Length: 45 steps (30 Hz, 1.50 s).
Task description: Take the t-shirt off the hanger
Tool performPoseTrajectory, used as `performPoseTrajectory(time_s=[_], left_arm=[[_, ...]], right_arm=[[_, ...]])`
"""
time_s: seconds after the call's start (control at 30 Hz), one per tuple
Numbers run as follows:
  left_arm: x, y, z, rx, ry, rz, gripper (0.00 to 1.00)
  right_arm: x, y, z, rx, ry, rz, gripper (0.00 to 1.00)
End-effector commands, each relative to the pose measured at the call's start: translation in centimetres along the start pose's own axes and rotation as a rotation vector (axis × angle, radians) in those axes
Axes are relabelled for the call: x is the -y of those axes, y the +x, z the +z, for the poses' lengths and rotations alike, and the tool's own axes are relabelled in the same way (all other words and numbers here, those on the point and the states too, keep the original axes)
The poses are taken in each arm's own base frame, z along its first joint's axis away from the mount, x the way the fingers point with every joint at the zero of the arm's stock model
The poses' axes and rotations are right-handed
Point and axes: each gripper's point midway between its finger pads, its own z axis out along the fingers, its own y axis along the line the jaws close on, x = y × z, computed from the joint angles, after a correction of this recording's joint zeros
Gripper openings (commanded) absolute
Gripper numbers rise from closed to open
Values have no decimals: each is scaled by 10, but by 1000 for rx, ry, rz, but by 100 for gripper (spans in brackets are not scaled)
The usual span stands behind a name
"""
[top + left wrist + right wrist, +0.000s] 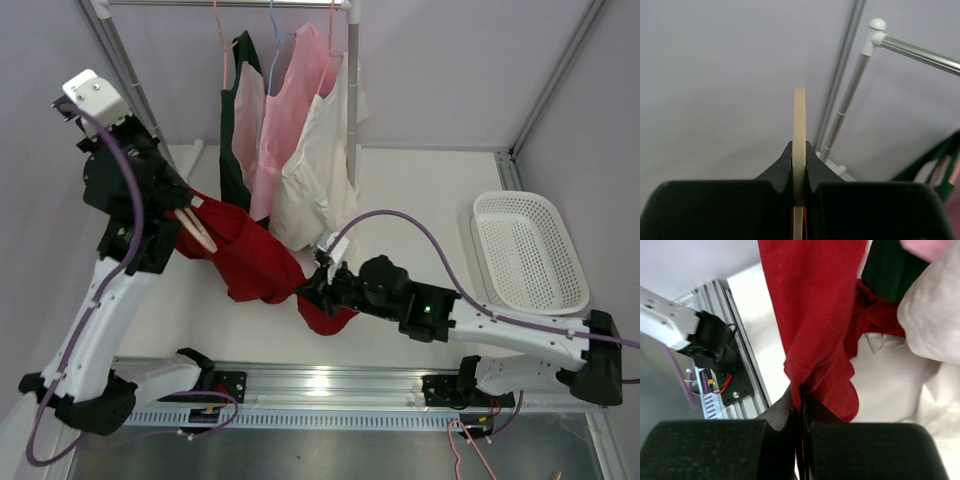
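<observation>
Above the worktop (420, 190), the red t-shirt (248, 258) is stretched between the arms: the hanger (799, 115) is clamped in the left gripper (799, 150), and a fold of the cloth is pinched in the closed right gripper (801, 396). If the cloth is pulled while snagged on the hanger, the hanger could be twisted loose or the fold lost. Nothing is seen in the white basket (515, 196).

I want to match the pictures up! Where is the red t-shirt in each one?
Top external: red t-shirt in the middle, stretched between left gripper and right gripper.
Left wrist: not clearly in it; only the pinched wooden hanger.
Right wrist: hangs from top centre into the closed jaws.
Shared landmark: dark green garment, at the right edge, top right.
</observation>
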Motion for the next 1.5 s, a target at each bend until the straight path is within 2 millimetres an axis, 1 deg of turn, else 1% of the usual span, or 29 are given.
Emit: performPoseTrajectory(time_s=[0.0, 0.03, 0.13, 0.23, 0.27, 0.33, 0.37, 0.43, 0.5, 0.53, 0.57, 0.67, 0.7, 0.73, 0.8, 0.83, 0.87, 0.9, 0.93, 1.03, 1.07, 1.1, 1.13, 1.23, 1.27, 1.33, 1.37, 1.4, 1.47], left_arm=[[31, 32, -23, -145, 271, -47, 1], [30, 33, -27, -170, 290, -65, 1], [35, 30, -42, -190, 425, -83, 1], [32, 22, -50, -177, 484, -97, 1], [30, 20, -51, -173, 494, -99, 1], [27, 12, -54, -155, 520, -102, 1], [27, 3, -57, -145, 551, -122, 1], [29, -4, -65, -148, 607, -159, 1], [37, -14, -84, -168, 741, -187, 1], [39, -19, -91, -189, 777, -239, 1], [43, -18, -103, -215, 847, -254, 1], [49, -18, -120, -266, 926, -311, 1], [55, -16, -131, -290, 993, -314, 1], [60, -15, -139, -316, 1037, -331, 1], [66, -16, -155, -350, 1117, -358, 1], [70, -12, -167, -391, 1175, -376, 1], [71, -10, -171, -407, 1190, -383, 1], [68, -13, -178, -414, 1222, -405, 1], [65, -13, -179, -411, 1219, -408, 1], [57, -3, -174, -410, 1173, -371, 1], [52, -10, -173, -396, 1170, -372, 1], [51, -11, -174, -396, 1172, -368, 1], [47, -17, -176, -389, 1182, -374, 1], [42, -27, -173, -356, 1180, -374, 1], [40, -24, -167, -353, 1140, -359, 1], [41, -15, -158, -343, 1100, -307, 1], [41, -15, -153, -330, 1079, -307, 1], [43, -8, -152, -333, 1075, -287, 1], [49, -3, -150, -344, 1069, -270, 1]], right_arm=[[-4, -18, 22, 16, -16, 27, 0], [0, -9, 34, -12, -7, 30, 0], [5, -17, 50, -10, 5, 42, 0], [26, -11, 61, -44, 57, 84, 0], [43, -3, 61, -74, 98, 103, 0], [63, 6, 56, -101, 160, 146, 0], [84, 13, 51, -131, 207, 175, 0], [101, 22, 47, -159, 231, 224, 0], [109, 27, 46, -166, 224, 234, 0], [109, 25, 47, -160, 222, 221, 0], [105, 15, 51, -130, 204, 213, 0], [92, 10, 69, -141, 170, 201, 0], [83, -7, 77, -114, 139, 191, 0], [69, 0, 89, -134, 111, 178, 0], [53, -7, 102, -120, 74, 160, 0], [39, -14, 113, -110, 41, 153, 0], [33, -18, 118, -102, 25, 151, 0], [27, -33, 124, -75, 0, 150, 0], [23, -27, 132, -92, -4, 147, 0], [27, -28, 138, -107, 23, 145, 0], [31, -20, 140, -129, 36, 147, 0], [34, -13, 140, -146, 47, 142, 0], [42, 7, 138, -192, 77, 146, 0], [54, 30, 122, -230, 103, 175, 0], [57, 41, 102, -239, 118, 181, 0], [60, 43, 75, -223, 149, 192, 0], [72, 58, 57, -241, 222, 191, 0], [76, 41, 31, -202, 250, 196, 0], [95, 39, 4, -205, 314, 228, 0]])
